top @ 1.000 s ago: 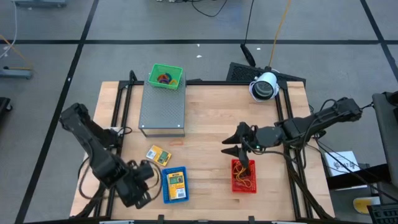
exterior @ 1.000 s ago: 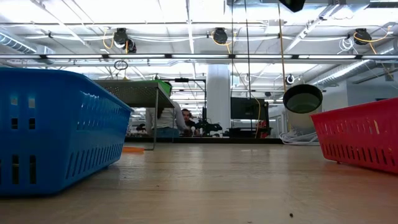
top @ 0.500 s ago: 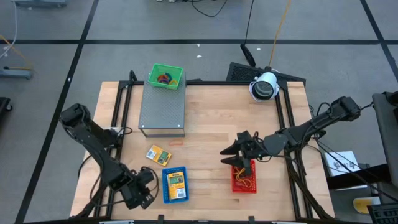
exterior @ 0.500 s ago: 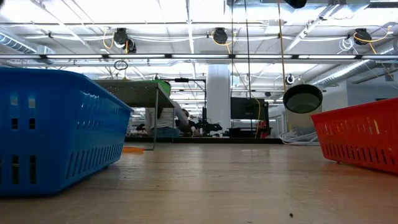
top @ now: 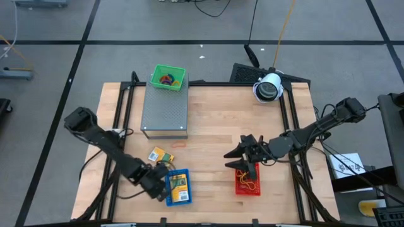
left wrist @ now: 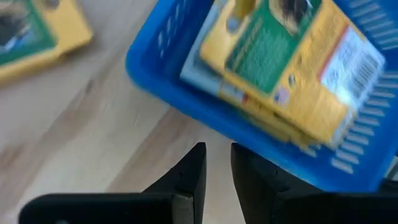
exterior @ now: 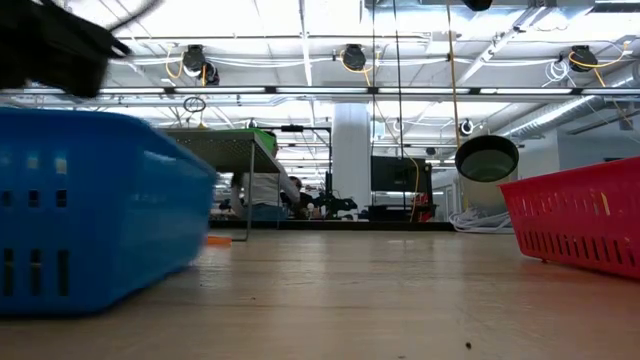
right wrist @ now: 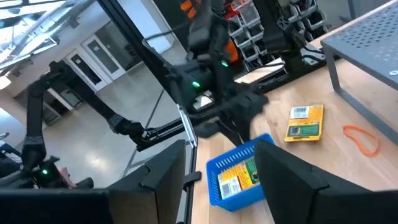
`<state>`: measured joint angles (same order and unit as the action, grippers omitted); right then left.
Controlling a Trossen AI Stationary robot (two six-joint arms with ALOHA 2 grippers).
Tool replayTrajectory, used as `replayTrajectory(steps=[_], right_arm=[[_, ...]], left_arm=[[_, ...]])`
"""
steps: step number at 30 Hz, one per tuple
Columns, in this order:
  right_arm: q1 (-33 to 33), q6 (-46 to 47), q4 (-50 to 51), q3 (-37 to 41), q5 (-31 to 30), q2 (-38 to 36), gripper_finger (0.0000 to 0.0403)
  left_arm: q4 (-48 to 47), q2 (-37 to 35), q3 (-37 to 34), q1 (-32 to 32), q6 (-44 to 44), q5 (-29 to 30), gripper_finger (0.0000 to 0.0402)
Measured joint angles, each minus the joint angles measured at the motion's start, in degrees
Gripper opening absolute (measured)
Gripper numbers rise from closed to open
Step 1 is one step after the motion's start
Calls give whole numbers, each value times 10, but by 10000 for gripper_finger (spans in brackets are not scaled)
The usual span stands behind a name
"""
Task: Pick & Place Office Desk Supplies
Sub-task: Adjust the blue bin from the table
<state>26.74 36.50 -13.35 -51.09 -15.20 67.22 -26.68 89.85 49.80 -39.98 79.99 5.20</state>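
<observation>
Grey tiled floor (top: 158,28), bright ceiling lights (exterior: 330,15), white pillar (exterior: 351,150)

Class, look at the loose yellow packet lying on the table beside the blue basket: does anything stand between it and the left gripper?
Nothing visible does. The yellow packet lies on bare wood just beyond the blue basket, and the left gripper sits at the basket's near-left edge. Only open table separates them; the basket is beside that path, not across it.
</observation>
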Motion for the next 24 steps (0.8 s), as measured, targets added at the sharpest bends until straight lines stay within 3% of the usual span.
replayTrajectory(steps=[11, 24], right_arm=[[0, -16, -25, 0, 0, 0, 180], [0, -16, -23, 0, 2, 0, 180]], left_arm=[[83, 67, 0, 110, -48, -59, 81], [88, 35, 3, 169, -32, -62, 81]])
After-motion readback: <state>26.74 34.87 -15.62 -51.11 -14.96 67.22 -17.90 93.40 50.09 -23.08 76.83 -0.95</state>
